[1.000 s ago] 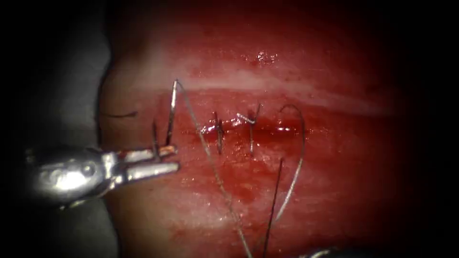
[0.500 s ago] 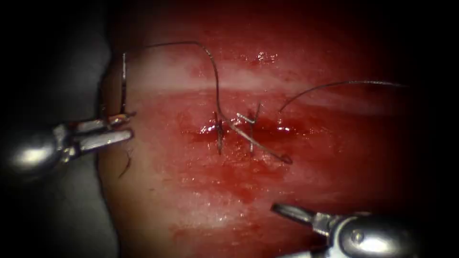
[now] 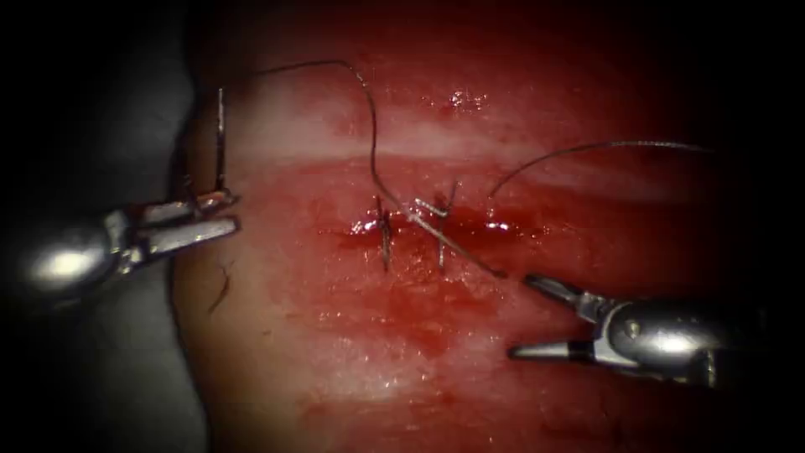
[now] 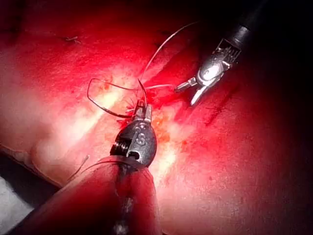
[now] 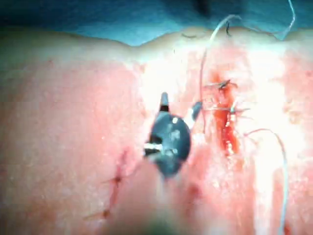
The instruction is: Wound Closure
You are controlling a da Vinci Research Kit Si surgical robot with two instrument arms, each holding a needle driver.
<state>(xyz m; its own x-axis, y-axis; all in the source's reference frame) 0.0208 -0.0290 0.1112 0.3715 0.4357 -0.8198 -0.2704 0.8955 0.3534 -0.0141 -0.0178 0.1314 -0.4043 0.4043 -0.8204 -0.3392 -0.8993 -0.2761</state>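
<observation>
Left tool [image 3: 220, 216] at the tissue's [image 3: 335, 352] left edge, jaws clamped on the needle [image 3: 220, 138] near its lower end — the needle stands nearly upright above the jaws, clear of the tissue, well left of the cut [image 3: 436, 226]. Thread [image 3: 369, 117] runs from the needle's top, arcs over, drops to the cut between the two stitches [image 3: 384, 239] already in place, and ends in the tissue just below and right of them. A second strand [image 3: 587, 148] rises from the cut's right end and trails off right. Right tool [image 3: 537, 319] low on the right of the cut, jaws spread wide, holding nothing. Progress, as I judge it: two stitches placed, red fluid [image 3: 470, 226] pooled in the right part of the cut, which looks unclosed — more stitching left. Needle's exact grip point hard to make out; the right strand's far end is lost in shadow.
</observation>
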